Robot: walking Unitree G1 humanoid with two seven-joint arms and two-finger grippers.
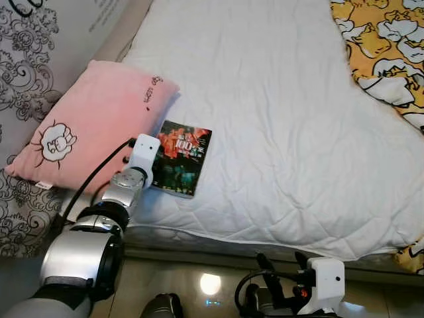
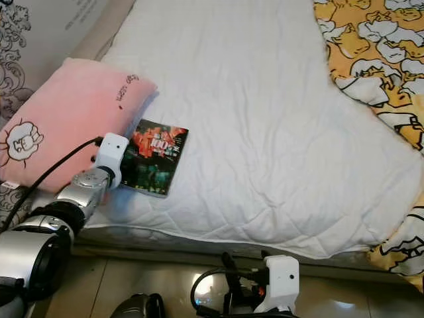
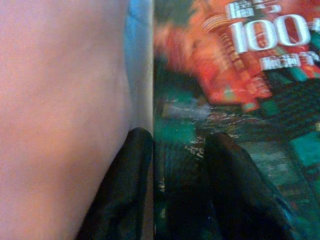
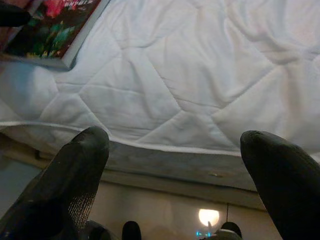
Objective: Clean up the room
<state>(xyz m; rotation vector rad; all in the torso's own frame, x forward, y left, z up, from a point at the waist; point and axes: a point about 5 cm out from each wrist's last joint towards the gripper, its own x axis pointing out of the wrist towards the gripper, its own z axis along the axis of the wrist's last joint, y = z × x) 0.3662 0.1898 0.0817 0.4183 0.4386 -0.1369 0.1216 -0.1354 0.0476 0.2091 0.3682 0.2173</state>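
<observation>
A book (image 1: 182, 158) with a red and green cover lies flat on the white bed (image 1: 285, 119), just beside a pink pillow (image 1: 93, 122). The left tool (image 3: 175, 165) is at the book's near edge, one finger on the cover and one by the pillow, a little apart. The right tool (image 4: 175, 150) hangs low by the bed's edge above the floor (image 1: 218, 285), its fingers wide apart and holding nothing.

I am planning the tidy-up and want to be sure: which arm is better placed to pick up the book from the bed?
Left. The left gripper is already at the book beside the pink pillow, its fingers straddling the book's edge. The right gripper hangs open, low by the bed edge, away from the book.
</observation>
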